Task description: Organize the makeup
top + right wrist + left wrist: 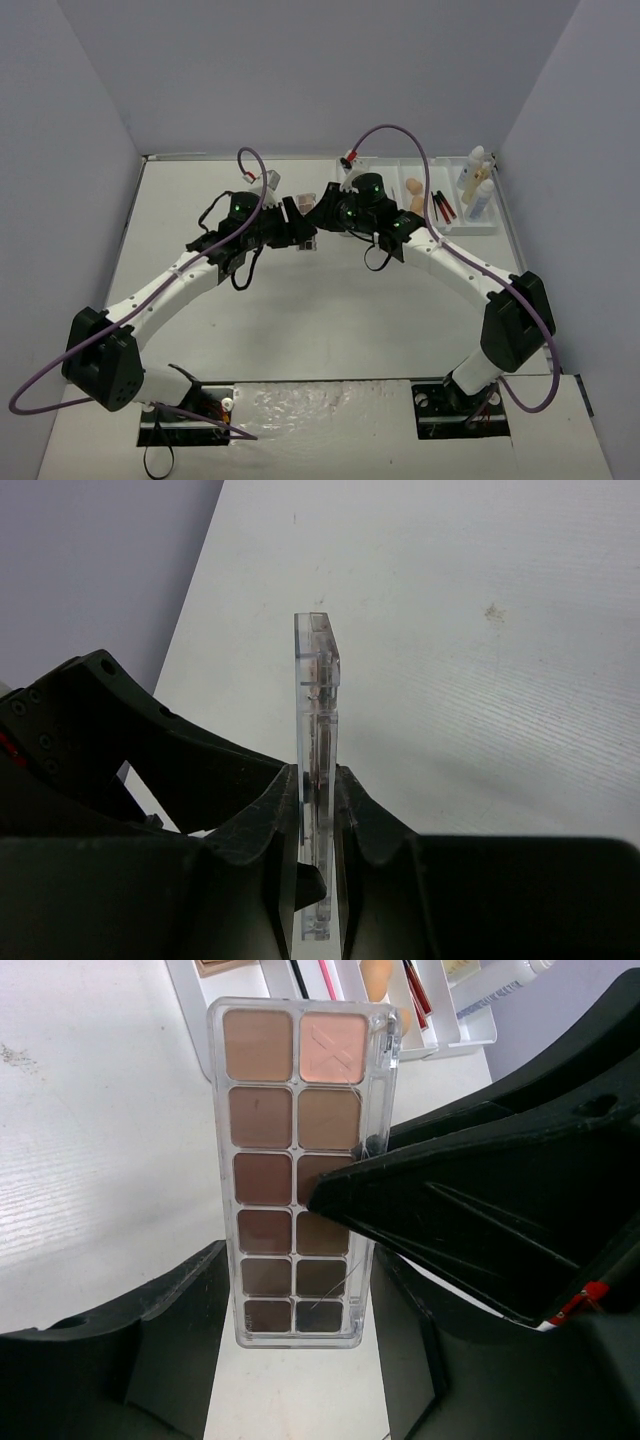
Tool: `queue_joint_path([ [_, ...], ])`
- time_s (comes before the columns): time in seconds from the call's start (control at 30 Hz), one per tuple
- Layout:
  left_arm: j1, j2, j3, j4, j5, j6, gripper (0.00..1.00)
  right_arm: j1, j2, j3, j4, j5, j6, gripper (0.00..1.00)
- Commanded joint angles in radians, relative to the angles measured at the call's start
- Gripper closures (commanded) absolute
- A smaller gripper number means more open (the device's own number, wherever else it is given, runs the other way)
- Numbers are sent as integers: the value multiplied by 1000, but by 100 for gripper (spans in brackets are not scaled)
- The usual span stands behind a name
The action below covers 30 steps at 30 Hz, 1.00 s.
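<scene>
On my feed both grippers have the eyeshadow palette (270, 1110): left gripper (297, 1295) clamps its dark-shade end, right gripper (318, 800) pinches its flat faces, over the table (330, 320) toward the far edge, left of the tray (470, 229).

In the left wrist view, a finger (450, 1210) of the right gripper (318, 780) covers part of the eyeshadow palette (290, 1140), just above the left gripper (300, 1255). Beyond the fingertips, the tray (470, 1035), a peach sponge (378, 975) and pencils (415, 990) are cut off by the top edge. In the right wrist view the palette's lower end shows between the fingers (265, 820) and its face is unseen. From above, both grippers hide only the middle of it
</scene>
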Motion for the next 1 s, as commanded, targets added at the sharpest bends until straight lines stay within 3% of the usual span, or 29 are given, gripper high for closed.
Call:
queue_joint_path([
  [0.0,-7,-14,45,58,-1,21,47,-35,10,41,27,48,-71,100],
  [0.07,-4,7,61,6,-20,70,20,-93,16,50,13,40,-84,100],
  [0.1,-4,14,68,-28,-34,92,11,-118,23,58,4,32,-92,100],
  [0.17,-2,19,74,-83,-71,129,3,-163,46,87,-22,14,-113,100],
  [0.37,97,-43,29,-191,-200,212,3,-306,163,223,-101,-31,-193,100],
  [0.6,319,-252,-99,-298,-243,312,3,-413,364,375,-108,-136,-284,100],
  [0.73,349,-338,-134,-378,-277,368,3,-435,480,513,-108,-200,-327,100],
  [0.97,351,-409,-170,-415,-271,341,3,-428,643,610,-79,-308,-332,100],
])
